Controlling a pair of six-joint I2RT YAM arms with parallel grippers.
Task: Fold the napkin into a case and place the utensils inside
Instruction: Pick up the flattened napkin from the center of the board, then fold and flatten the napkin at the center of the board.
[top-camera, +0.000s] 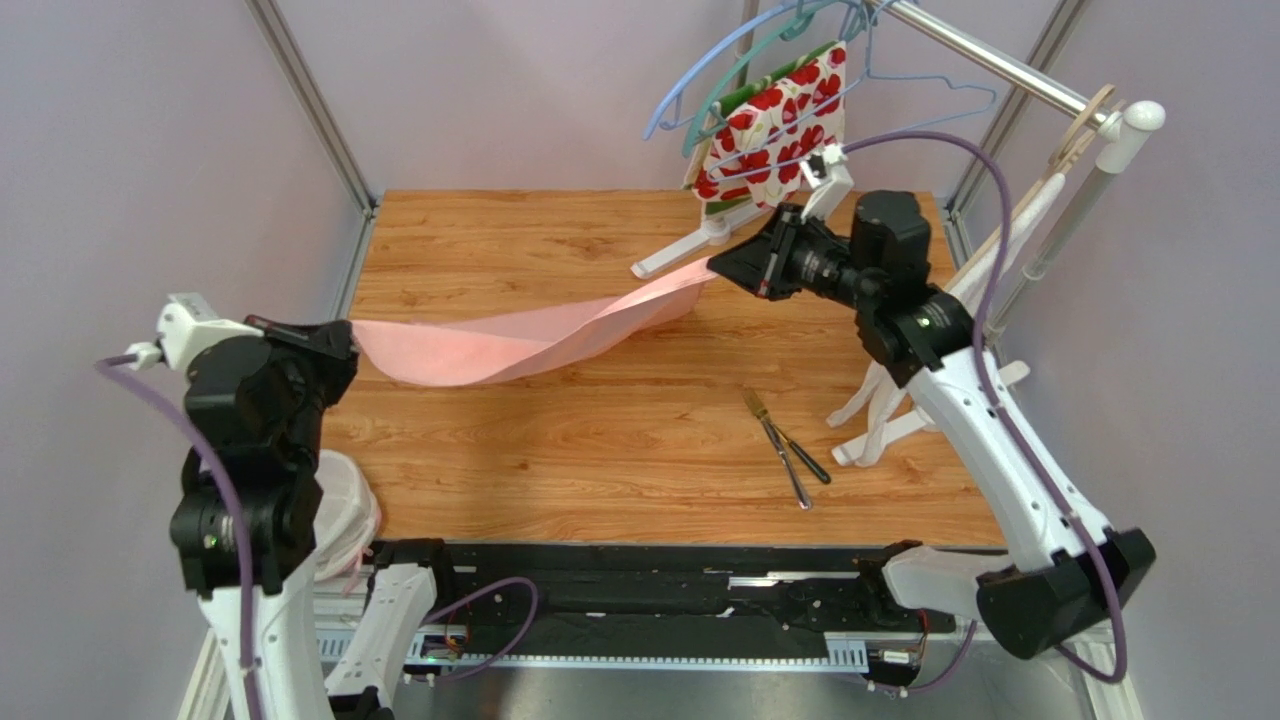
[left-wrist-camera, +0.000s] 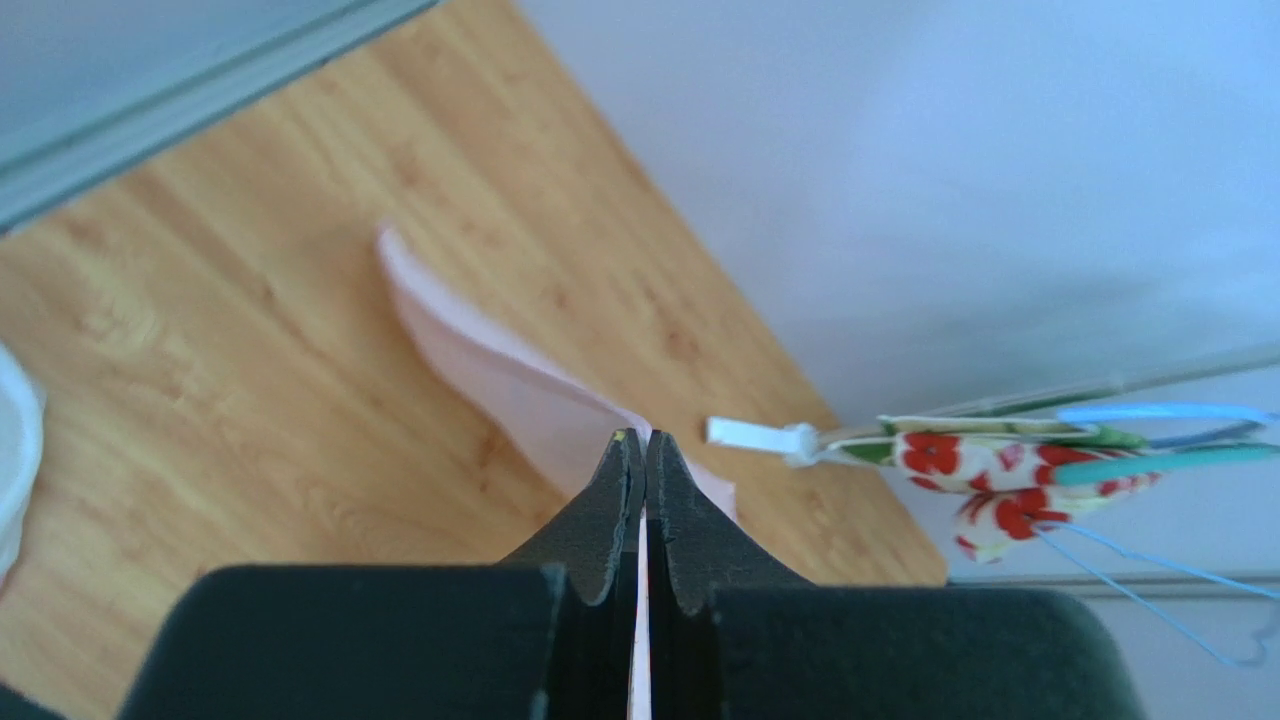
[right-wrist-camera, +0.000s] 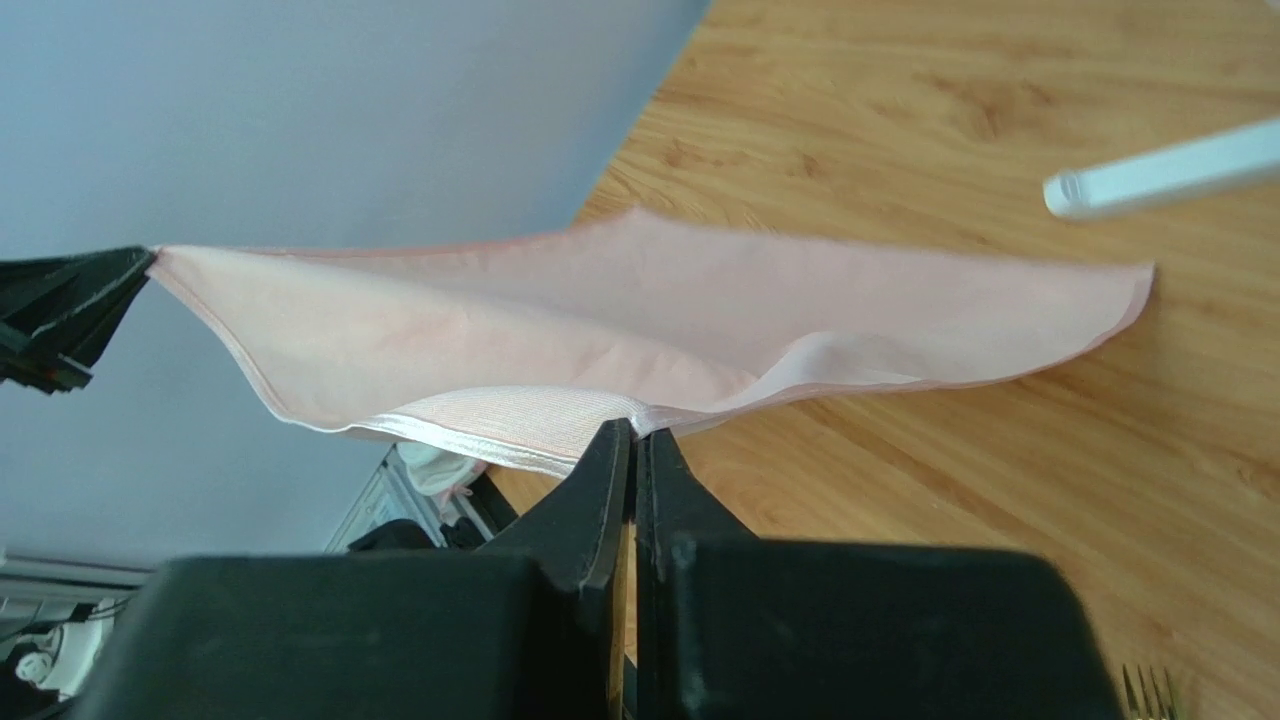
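Where the napkin is: the light-pink napkin (top-camera: 511, 342) is stretched as a twisted band over the wooden table (top-camera: 601, 480), running from the left arm to the right arm. Whether its sagging middle touches the wood cannot be told.
Left claw: the left gripper (left-wrist-camera: 645, 443) has its jaws pressed together on one end of the napkin, with a sliver of pink cloth showing between its fingers.
Right claw: the right gripper (right-wrist-camera: 633, 435) has its jaws pressed together, pinching the opposite edge of the napkin toward the far side of the table.
Utensils: the utensils (top-camera: 784, 446) lie crossed on the bare wood at the near right, well apart from the napkin.
Case: not yet formed; the napkin is one loose sheet.
Background: a red-and-white floral cloth (top-camera: 774, 128) hangs at the far right.
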